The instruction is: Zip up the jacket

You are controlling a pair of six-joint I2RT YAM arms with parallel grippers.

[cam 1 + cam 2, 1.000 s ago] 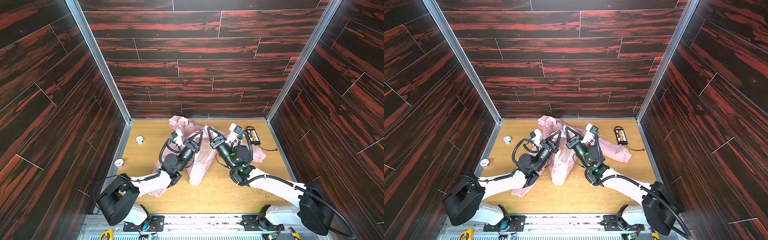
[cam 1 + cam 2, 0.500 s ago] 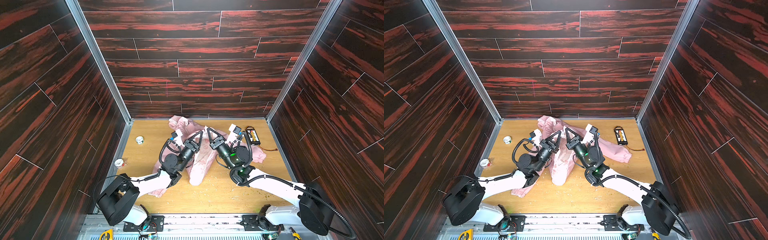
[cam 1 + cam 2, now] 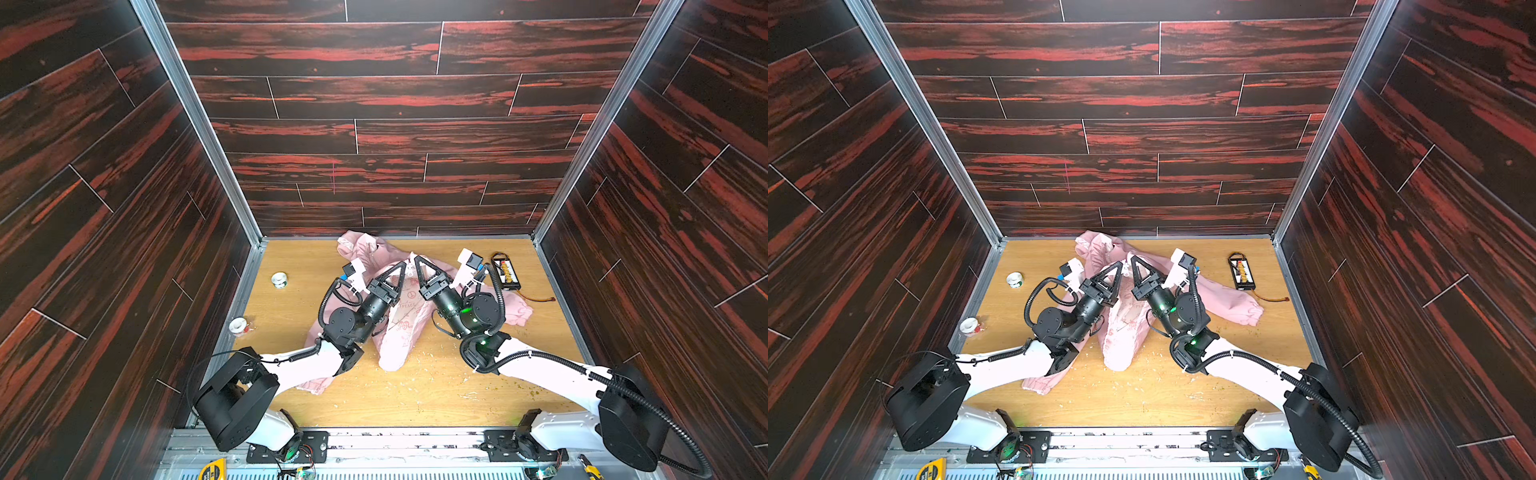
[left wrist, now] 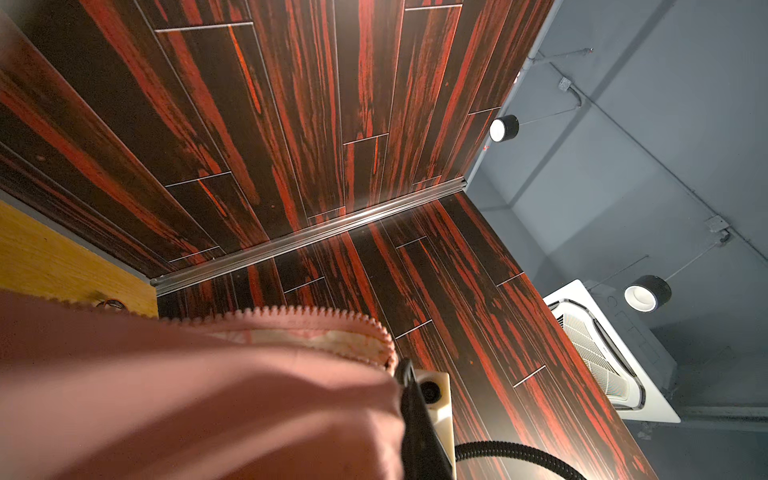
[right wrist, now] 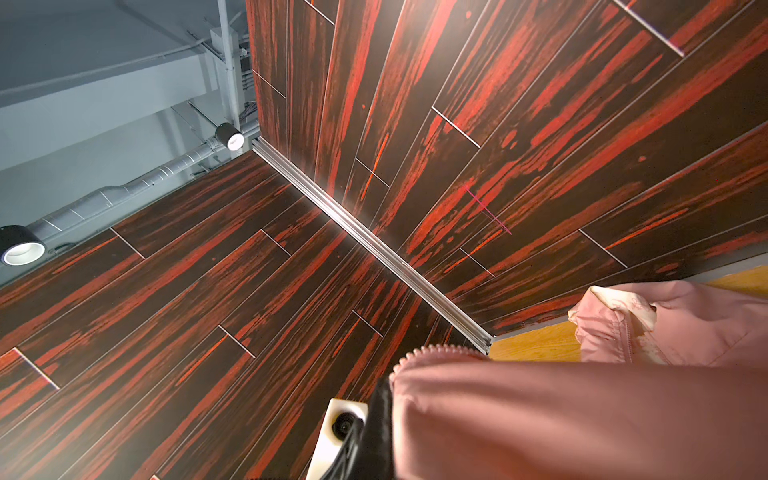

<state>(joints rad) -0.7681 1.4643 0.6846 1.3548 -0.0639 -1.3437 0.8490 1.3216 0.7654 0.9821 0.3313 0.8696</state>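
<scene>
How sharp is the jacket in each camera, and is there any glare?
Both top views: jacket sharp, evenly lit, walls splayed by the wide lens. Left wrist: near fabric blurred, zipper teeth crisper, lamp blown out. Right wrist: near fabric blurred too, glare on the corner rail.

Top views: looking down from high, sharing light wooden tabletop (image 3: 436, 395).
Wrist views: tilting upward, hugging pale pink fabric jacket (image 4: 187, 395).
</scene>
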